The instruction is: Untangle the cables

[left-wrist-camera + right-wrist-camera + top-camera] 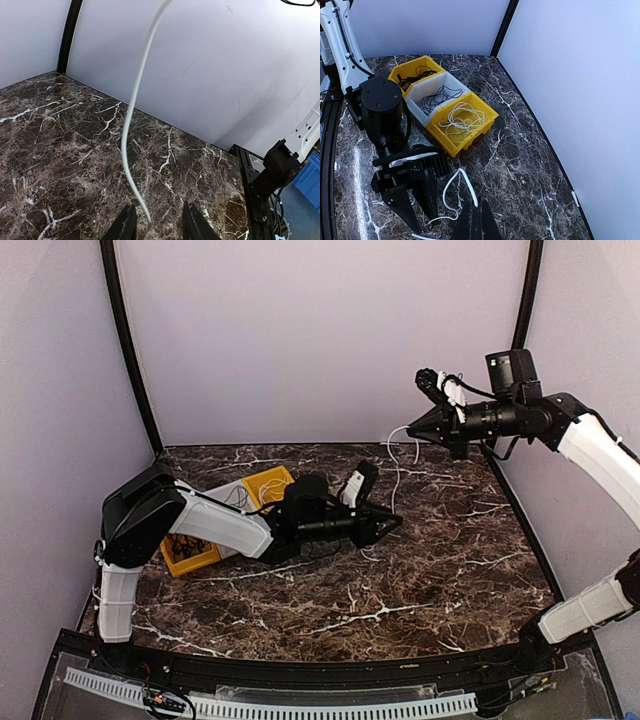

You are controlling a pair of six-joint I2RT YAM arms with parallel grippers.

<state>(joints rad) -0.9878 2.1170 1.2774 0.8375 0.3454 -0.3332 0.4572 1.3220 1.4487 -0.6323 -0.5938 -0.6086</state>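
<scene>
A white cable (396, 475) hangs from my right gripper (412, 428), which is raised high at the back right and shut on the cable. In the right wrist view the shut gripper (479, 214) pinches the cable (446, 192), which loops down to the marble table. My left gripper (388, 525) is low over the table's middle and open. In the left wrist view the cable (131, 115) drops between its spread fingertips (125, 226), nearer the left one. The left gripper also shows in the right wrist view (417, 210).
Three bins stand in a row at the left: a yellow bin (462, 135) with white cables, a white bin (451, 82) with black cables, and a yellow bin (395, 74) with black cables. The left arm (220, 525) lies across them. Walls enclose the table.
</scene>
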